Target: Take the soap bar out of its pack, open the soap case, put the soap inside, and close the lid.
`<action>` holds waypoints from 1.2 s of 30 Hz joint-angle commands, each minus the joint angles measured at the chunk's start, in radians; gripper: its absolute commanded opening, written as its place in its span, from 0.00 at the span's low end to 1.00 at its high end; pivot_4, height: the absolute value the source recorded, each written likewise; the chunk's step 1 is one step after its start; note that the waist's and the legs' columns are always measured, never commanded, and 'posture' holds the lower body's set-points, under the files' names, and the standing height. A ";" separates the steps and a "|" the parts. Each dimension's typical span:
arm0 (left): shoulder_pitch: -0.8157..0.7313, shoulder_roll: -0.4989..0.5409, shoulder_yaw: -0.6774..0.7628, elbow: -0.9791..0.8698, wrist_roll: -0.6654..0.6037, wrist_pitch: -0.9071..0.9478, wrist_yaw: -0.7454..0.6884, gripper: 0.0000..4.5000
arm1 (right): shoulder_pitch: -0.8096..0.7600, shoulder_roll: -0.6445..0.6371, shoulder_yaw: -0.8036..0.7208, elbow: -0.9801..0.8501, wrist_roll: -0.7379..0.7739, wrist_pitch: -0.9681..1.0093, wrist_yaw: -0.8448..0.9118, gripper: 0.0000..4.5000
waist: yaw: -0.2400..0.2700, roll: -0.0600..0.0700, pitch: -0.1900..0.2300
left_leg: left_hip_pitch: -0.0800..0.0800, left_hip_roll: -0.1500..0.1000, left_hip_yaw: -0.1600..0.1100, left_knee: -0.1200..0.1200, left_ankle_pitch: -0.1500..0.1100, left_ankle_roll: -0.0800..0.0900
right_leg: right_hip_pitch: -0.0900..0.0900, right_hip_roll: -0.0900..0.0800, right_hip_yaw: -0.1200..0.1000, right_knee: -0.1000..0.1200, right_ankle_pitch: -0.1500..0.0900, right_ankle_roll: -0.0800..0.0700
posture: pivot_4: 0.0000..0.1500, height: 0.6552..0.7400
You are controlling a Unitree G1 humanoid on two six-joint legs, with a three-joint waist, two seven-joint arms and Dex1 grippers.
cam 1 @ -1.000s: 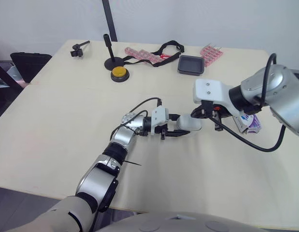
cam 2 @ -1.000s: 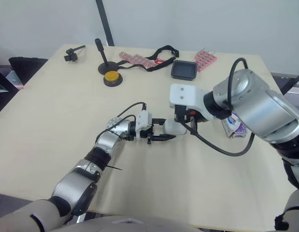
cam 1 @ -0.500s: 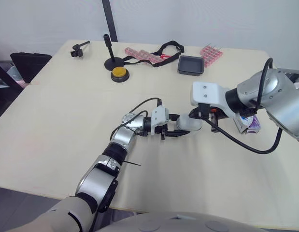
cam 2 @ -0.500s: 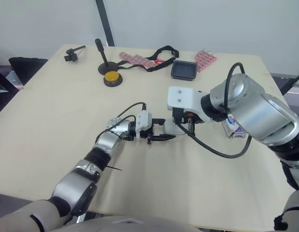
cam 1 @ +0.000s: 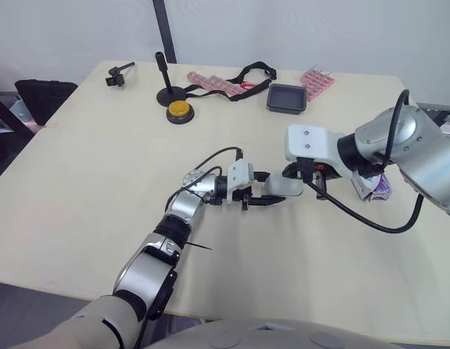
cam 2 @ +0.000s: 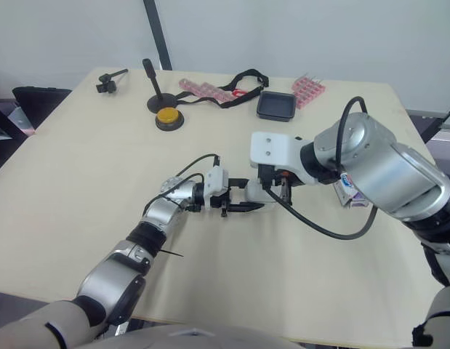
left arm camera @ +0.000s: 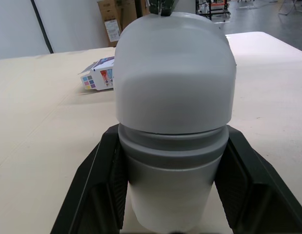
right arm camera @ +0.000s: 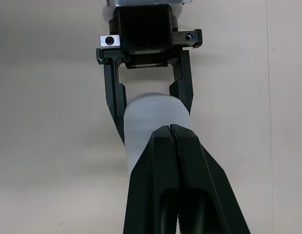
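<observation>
Our left pincer (cam 1: 264, 195) is clamped on the case (left arm camera: 172, 83), one finger on each long side. Our right pincer (right arm camera: 170, 127) has its fingers pressed together, tips at the case's upper rounded end. The case stands on end on the worktop (cam 1: 101, 167), long axis upright, across the left pincer's pointing direction. The pack (cam 1: 375, 187) lies near, further right; we cannot read its print.

Smooth matt plastic soap case (left arm camera: 175, 87) (slightly frosted) on a matt, wood-look table (left arm camera: 33, 146).
</observation>
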 commanded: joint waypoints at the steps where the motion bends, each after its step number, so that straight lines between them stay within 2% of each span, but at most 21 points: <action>1: -0.004 -0.002 0.003 -0.030 -0.008 -0.005 0.001 0.42 | 0.017 0.010 0.034 0.020 -0.015 0.010 -0.010 0.01 | -0.001 0.000 0.000 | 0.000 0.000 0.000 0.000 0.000 0.000 | 0.000 0.000 0.000 0.000 0.000 0.000 | 1.00 0.99; 19: -0.012 -0.007 0.006 -0.018 -0.010 -0.006 -0.002 0.42 | -0.039 0.052 -0.007 0.035 0.009 0.058 -0.033 0.01 | -0.002 0.000 0.000 | 0.000 0.000 0.000 -0.001 0.000 0.000 | 0.001 0.000 -0.001 -0.002 0.000 0.000 | 1.00 0.99; 30: -0.016 -0.005 0.007 -0.005 -0.008 -0.009 -0.008 0.42 | -0.112 0.084 -0.133 0.036 0.105 0.141 -0.044 0.01 | 0.003 0.000 0.000 | 0.000 0.000 0.000 -0.001 0.000 0.000 | -0.001 0.000 -0.001 -0.001 0.000 0.000 | 1.00 0.99; 36: -0.015 -0.004 0.007 -0.007 -0.009 -0.006 -0.011 0.42 | -0.086 0.018 -0.180 0.004 0.142 0.147 -0.034 0.01 | 0.005 0.000 0.000 | 0.000 0.000 0.000 -0.001 0.000 0.000 | -0.001 0.000 -0.001 -0.002 0.000 0.000 | 1.00 0.99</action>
